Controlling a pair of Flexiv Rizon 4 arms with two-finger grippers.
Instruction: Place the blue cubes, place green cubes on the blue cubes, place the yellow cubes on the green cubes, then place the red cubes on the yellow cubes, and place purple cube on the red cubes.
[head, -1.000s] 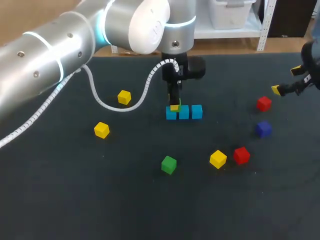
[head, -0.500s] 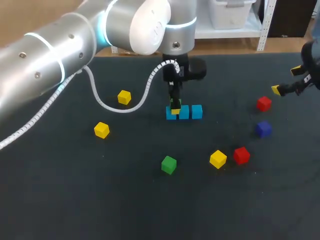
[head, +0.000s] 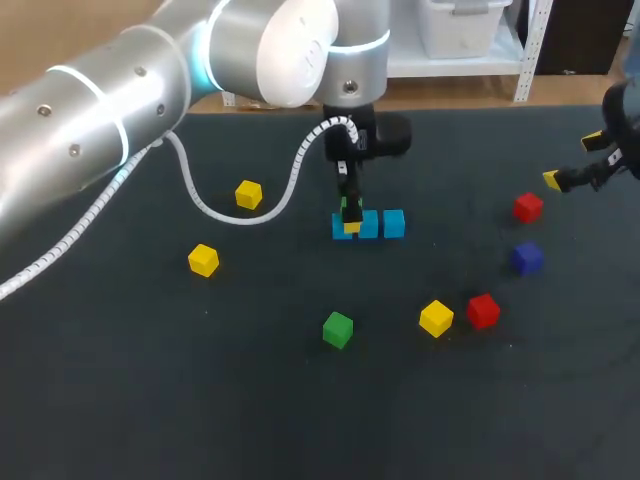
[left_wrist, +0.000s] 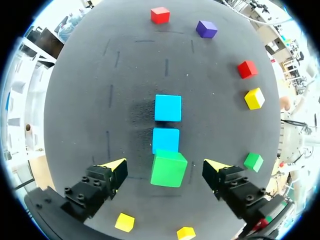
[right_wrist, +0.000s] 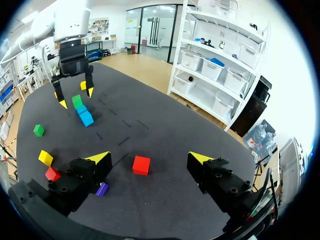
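Three blue cubes lie in a row at mid-table. A green cube sits on the end blue cube, next to the other blue cubes. My left gripper is open around this green cube, its fingers clear of it on both sides; in the head view the left gripper hides most of it. My right gripper stays open at the table's right edge, above a red cube. From the right wrist view the left gripper straddles the green cube.
Loose cubes: yellow, yellow, yellow, green, red, red, purple. A white cable loops from the left arm over the table.
My left gripper opened and let go of the green cube, which now rests on the end blue cube. The right arm kept still.
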